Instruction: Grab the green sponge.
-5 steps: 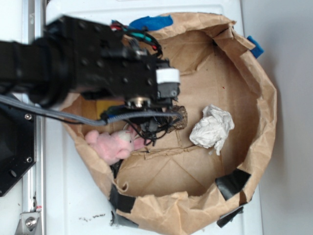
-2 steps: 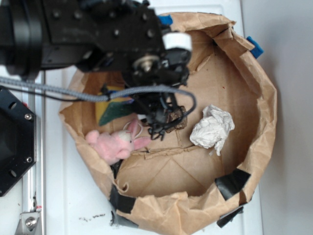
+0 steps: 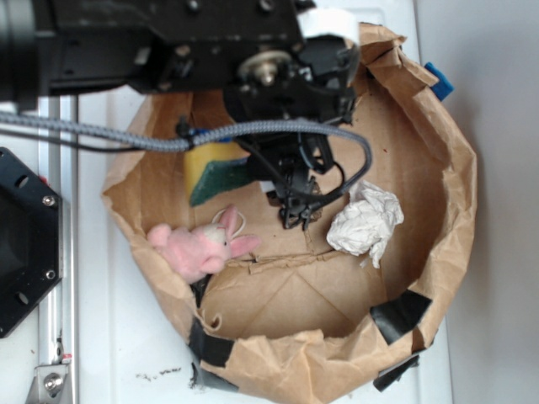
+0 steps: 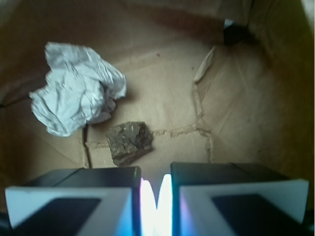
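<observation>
Hovering inside brown paper bag point(image 3: 455, 168); my gripper point(image 4: 156, 189) nearly closed, holding green sponge point(image 3: 215, 175) beside pink bunny point(image 3: 198, 248); no readable writing.

Green sponge point(image 3: 217, 171) beside pink bunny point(image 3: 200, 247) — inside paper bag point(image 3: 455, 177).

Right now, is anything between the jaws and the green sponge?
In the exterior view, nothing separates the gripper from the green sponge it holds. The pink bunny lies lower. The wrist view misses the sponge.

yellow-green sponge point(image 3: 216, 171), pink bunny point(image 3: 200, 247), white paper point(image 3: 365, 221)
</observation>
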### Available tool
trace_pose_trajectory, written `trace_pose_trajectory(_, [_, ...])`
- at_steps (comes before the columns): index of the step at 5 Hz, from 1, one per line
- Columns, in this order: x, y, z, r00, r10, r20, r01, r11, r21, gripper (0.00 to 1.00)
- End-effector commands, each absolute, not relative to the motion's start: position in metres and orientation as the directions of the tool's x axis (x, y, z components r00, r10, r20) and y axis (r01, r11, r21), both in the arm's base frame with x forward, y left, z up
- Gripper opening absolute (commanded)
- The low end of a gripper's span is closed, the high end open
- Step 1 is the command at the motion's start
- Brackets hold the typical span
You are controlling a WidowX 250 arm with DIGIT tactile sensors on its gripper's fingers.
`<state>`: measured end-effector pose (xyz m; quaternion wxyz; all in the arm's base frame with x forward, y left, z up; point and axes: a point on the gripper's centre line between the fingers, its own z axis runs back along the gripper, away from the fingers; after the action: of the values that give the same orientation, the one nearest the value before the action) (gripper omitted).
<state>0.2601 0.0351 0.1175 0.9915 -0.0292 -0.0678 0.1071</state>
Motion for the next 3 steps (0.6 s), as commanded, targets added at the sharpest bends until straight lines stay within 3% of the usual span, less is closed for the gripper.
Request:
trace_pose_trajectory(1, [0.290, 0.021, 0.152, 0.953, 0.126, 0.274, -0.109, 0.991, -0.077, 0.00])
trace_pose_trajectory(3, [0.300, 0.017, 0.143, 0.974, 0.109, 0.198, -0.100, 0.994, -0.053, 0.00])
